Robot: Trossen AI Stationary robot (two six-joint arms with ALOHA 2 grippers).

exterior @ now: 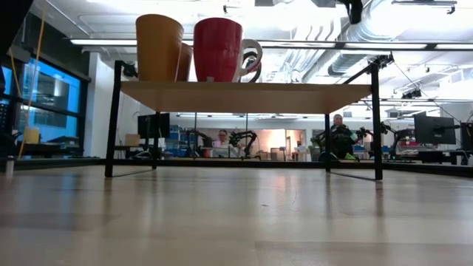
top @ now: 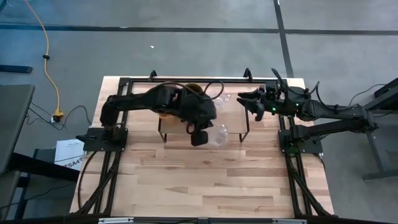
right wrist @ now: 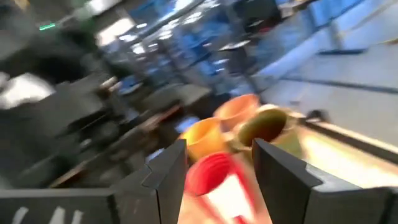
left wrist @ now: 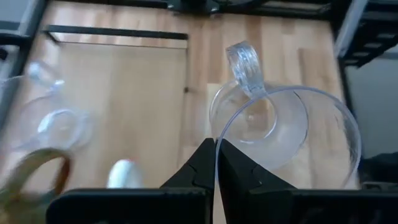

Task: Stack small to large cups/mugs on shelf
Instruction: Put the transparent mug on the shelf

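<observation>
Shelf [exterior: 244, 97]: a light wood top on a thin black frame, standing at the far middle of the wooden counter [top: 205, 186]. On its left part the low view shows a yellow-orange cup [exterior: 158, 47] and a red cup [exterior: 218, 49], with a handle curving out behind the red one. The left pincer [left wrist: 216, 163] is clamped shut on the rim of a clear glass mug [left wrist: 292, 127], held above the counter just near of the shelf. A second clear glass mug [left wrist: 53, 121] shows blurred by the shelf. The right pincer [top: 249, 102] hangs with its fingers apart and empty at the shelf's right end. Grey floor surrounds the counter, crossed by an orange cable [top: 43, 37]. Beyond the shelf lies a workshop with screens, other robot arms and two people. A white sheet [top: 65, 152] at the left bears print too small to read.
</observation>
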